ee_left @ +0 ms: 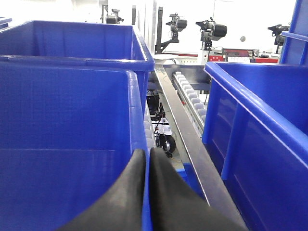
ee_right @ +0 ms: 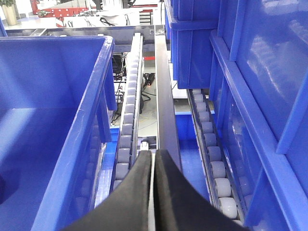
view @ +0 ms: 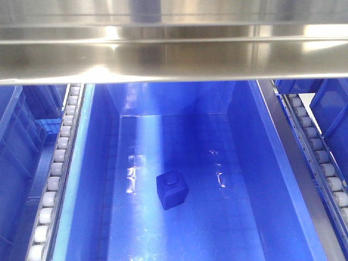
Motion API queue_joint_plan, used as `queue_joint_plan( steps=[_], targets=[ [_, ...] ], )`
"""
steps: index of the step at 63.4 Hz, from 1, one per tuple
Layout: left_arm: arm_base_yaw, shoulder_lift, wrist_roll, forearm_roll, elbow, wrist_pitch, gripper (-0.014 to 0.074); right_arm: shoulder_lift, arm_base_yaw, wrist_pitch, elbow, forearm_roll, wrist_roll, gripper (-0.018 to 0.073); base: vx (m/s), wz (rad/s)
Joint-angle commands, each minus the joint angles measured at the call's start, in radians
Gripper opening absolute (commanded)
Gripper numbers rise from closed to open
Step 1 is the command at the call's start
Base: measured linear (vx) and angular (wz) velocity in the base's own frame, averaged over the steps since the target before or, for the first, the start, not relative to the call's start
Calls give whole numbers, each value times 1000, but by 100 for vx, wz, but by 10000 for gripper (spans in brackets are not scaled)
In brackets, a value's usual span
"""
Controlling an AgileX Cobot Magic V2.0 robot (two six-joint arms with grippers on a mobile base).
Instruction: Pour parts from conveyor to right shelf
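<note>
Front view: block (view: pixel 172 190) on bin (view: pixel 261 163) floor, shelf (view: pixel 174 54) beam above.
Left gripper (ee_left: pixel 147 166) pinches bin wall; right gripper (ee_right: pixel 153 166) clenched, grasping bin rim.

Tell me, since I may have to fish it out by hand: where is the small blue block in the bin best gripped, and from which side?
Probably from straight above. The blue block lies alone on the bin floor, knob face up and turned askew to the walls, clear of them all round. Close a pincer across two opposite flat side faces, aligned with its rotation; the small rounded knob offers little purchase.
</note>
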Motion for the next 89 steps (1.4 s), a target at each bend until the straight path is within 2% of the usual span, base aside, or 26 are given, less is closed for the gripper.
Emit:
queue_joint_plan(
  steps=[1, 9, 31, 34, 48, 89],
  targets=[
    [-4, -12, -9, -3, 31, -77, -6, 3, -6, -71, -18, 0, -4, -9, 0, 0],
    [-4, -12, -9, -3, 31, -77, -6, -12, -6, -171, 56, -64, -5, -9, 0, 0],
    [-4, -12, -9, -3, 31, -77, -6, -13, -6, -642, 362, -64, -3, -9, 0, 0],
    [-4, -12, -9, -3, 31, -77, -6, -13, -6, -611, 357, -60, -2, -9, 0, 0],
    [-4, -12, -9, -3, 31, -77, -6, -13, -6, -649, 359, -45, 3, -9, 0, 0],
    [-4, -12, -9, -3, 31, -77, -6, -13, -6, -645, 359, -45, -7, -9, 0, 0]
  ],
)
